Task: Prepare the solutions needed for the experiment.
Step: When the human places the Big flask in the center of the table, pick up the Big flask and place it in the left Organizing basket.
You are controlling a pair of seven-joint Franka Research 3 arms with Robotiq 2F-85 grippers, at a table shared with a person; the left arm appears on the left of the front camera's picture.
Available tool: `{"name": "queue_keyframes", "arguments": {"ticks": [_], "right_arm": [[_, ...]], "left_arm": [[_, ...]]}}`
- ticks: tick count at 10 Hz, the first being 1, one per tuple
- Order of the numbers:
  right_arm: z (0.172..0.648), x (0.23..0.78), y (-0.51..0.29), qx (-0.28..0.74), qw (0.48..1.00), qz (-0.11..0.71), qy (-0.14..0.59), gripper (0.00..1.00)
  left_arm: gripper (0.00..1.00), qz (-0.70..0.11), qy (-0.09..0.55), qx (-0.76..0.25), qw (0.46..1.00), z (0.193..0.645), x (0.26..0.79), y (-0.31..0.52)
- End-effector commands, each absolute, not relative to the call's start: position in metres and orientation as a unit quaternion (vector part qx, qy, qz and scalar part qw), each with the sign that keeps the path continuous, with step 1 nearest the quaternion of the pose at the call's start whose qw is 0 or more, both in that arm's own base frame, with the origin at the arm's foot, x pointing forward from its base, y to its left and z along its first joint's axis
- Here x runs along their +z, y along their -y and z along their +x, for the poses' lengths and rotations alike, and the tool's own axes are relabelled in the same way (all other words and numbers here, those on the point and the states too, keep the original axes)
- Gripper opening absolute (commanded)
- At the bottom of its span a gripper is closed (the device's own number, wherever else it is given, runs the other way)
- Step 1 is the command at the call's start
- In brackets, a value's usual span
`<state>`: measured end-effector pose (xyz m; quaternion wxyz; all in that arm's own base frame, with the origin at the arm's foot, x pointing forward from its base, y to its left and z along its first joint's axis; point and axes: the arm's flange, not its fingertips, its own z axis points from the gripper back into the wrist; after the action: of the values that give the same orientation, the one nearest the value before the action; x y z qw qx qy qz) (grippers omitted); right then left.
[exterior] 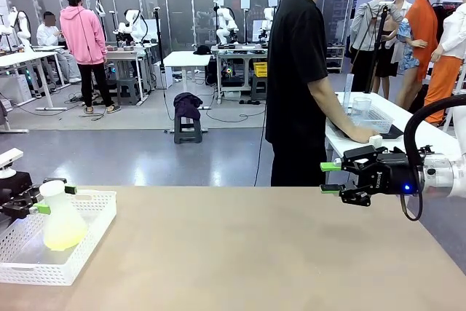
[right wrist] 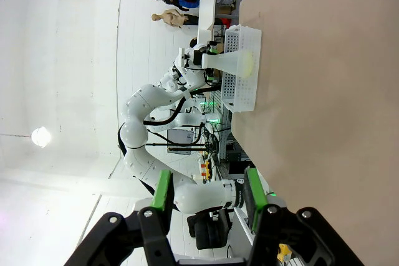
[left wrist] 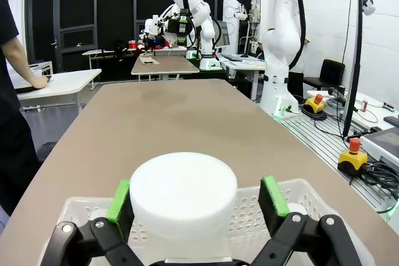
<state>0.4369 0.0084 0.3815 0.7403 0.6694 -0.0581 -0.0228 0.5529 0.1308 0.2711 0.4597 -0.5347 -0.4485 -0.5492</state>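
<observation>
Left gripper (exterior: 52,196) spread wide around the neck of a flask (exterior: 61,220), green pads (left wrist: 118,200) flanking the white cap (left wrist: 182,190) on both sides, no firm contact evident yet. Flask standing upright inside a white basket (exterior: 91,242) directly under the tool, with the solutions (exterior: 62,237), a pale yellow-green layer, pooled in its broad bottom. Likely the step in hand: closing on the neck and lifting the flask out of the basket. Best done by centring first, leaving equal gaps either side of the cap, then dropping slightly so the pads meet the neck below the cap rather than the cap itself, then closing gently. Straight lift upward until the wide base clears the basket wall just ahead of the fingers, wrist kept level to stop the liquid sloshing or the translucent plastic slipping. Right gripper (exterior: 329,178) well apart across the bare table (exterior: 247,253), hanging above the surface, jaws partly apart with nothing between the pads (right wrist: 163,192). Person (exterior: 298,78) beyond the far edge, facing a side table, hands away from both tools.
</observation>
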Motion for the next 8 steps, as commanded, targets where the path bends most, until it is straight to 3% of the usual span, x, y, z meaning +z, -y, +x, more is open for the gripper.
{"name": "queue_keyframes", "arguments": {"ticks": [1, 4, 8], "right_arm": [[0.437, 0.383, -0.008, -0.021, 0.739, 0.671, 0.058, 0.58], [0.437, 0.383, -0.008, -0.021, 0.739, 0.671, 0.058, 0.58], [0.437, 0.383, -0.008, -0.021, 0.739, 0.671, 0.058, 0.58]], "left_arm": [[1.00, -0.535, 0.448, -0.549, 0.460, 0.553, 0.271, -0.131], [1.00, -0.550, 0.412, -0.563, 0.459, 0.542, 0.282, -0.158], [1.00, -0.548, 0.454, -0.500, 0.493, 0.532, 0.289, -0.219]]}}
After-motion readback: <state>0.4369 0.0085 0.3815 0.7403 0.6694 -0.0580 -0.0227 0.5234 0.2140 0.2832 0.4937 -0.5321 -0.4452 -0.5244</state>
